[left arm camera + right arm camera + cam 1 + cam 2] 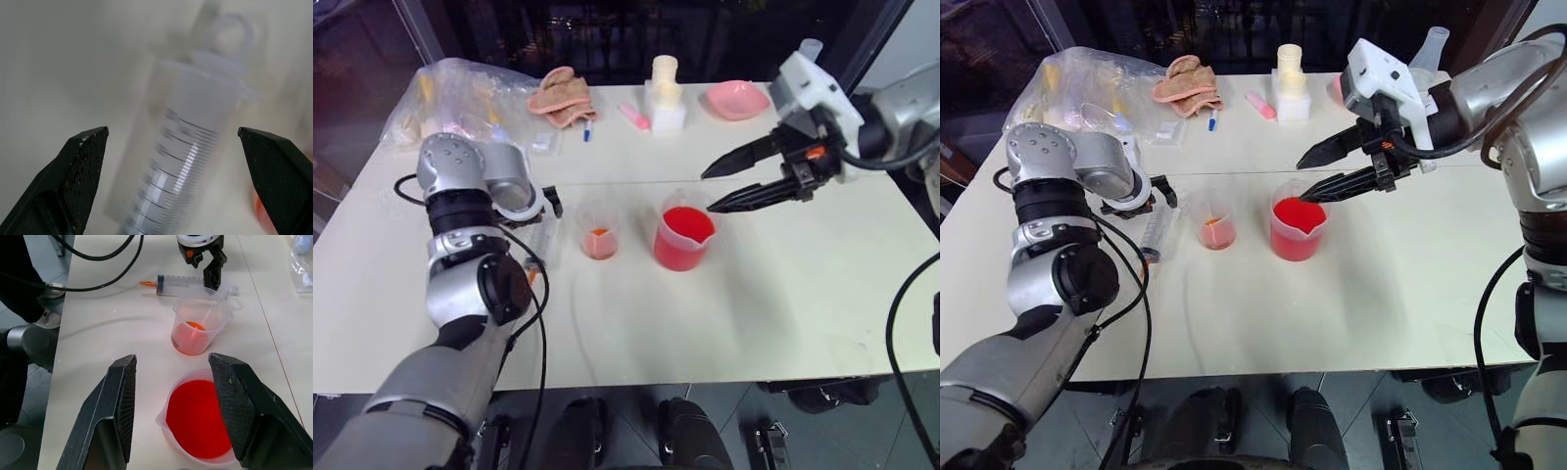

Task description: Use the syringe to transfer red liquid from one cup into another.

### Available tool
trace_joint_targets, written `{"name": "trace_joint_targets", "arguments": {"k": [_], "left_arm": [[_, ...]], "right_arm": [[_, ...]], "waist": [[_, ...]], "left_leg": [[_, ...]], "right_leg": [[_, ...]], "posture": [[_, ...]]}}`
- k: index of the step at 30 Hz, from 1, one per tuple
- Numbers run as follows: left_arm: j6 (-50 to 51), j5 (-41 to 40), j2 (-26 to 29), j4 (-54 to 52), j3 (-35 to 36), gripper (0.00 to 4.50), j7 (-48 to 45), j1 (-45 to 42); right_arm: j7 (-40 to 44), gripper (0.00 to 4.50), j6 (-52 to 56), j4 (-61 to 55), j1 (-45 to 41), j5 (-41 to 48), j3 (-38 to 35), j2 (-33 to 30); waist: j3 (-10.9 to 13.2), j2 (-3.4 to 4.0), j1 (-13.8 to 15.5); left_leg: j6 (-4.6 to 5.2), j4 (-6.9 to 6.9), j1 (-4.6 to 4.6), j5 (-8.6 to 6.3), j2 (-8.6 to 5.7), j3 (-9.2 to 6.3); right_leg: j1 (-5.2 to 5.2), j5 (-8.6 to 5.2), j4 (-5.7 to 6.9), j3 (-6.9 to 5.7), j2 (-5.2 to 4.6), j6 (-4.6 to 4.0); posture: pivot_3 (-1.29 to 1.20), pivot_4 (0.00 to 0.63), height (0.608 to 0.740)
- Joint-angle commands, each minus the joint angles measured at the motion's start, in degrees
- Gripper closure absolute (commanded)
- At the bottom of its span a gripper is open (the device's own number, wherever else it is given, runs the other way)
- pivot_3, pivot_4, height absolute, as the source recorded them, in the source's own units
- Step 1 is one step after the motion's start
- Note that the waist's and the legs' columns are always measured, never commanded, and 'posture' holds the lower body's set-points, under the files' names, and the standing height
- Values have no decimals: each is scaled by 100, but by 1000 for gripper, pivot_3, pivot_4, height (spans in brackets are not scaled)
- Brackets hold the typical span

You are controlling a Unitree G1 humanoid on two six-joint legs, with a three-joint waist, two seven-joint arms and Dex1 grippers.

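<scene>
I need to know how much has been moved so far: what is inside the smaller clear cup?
The smaller cup holds a shallow layer of orange-red liquid at its bottom; the rest is empty. The beaker beside it holds deep red liquid.

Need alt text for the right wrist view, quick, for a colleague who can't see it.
The right tool hangs open over the spouted beaker of red liquid. Beyond it on the white table stands the smaller cup, shallow with orange-pink liquid, then the syringe lying flat under the open left tool.
</scene>
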Motion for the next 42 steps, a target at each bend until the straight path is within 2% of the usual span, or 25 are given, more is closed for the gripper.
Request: {"name": "trace_joint_targets", "arguments": {"k": [1, 8, 12, 18, 26, 42], "left_arm": [[47, -51, 271, 672, 41, 20, 159, -439], [47, 416, 773, 2189, -774, 20, -487, -1153], [47, 825, 799, 2391, -1184, 20, -1097, -1314], [-90, 1460, 652, 2226, -1347, 20, -1856, -1202], [-1195, 2104, 552, 2657, -1617, 20, -2837, -1243], [-1544, 2763, 317, 3118, -1685, 20, -3355, -1063]], "right_arm": [[-28, 2067, -44, -138, -48, 45, -283, -69], [-107, 2067, -96, -118, -22, 22, -283, -12], [-181, 2067, -110, -159, 13, 42, -322, -8], [-276, 2067, -9, -286, 82, 134, -409, -28], [-432, 2067, 176, -511, 212, 261, -551, -52], [-611, 2067, 287, -690, 365, 351, -660, -121]], "waist": [[1, -1, -1], [1, -1, -8], [1, -1, -7], [1, -1, -6], [1, -2, -7], [1, -1, -6]], "left_leg": [[-1, 1, 0, 0, 0, 0], [-8, 16, 0, 5, 0, 3], [-7, 38, -5, 4, 0, 3], [-6, 56, -7, 4, 0, 3], [-5, 61, -8, 3, 0, 3], [2, 66, -10, 0, 0, 4]], "right_leg": [[-1, 0, 2, 0, 0, 0], [-9, 0, 26, 2, 1, 0], [-2, 0, 28, 2, 1, 0], [4, 0, 32, 2, 1, 0], [6, 0, 33, 2, 1, 0], [3, 0, 41, 2, 0, 0]], "posture": [[0, 150, 740], [0, 150, 740], [0, 150, 740], [0, 150, 740], [0, 150, 740], [0, 150, 740]]}}
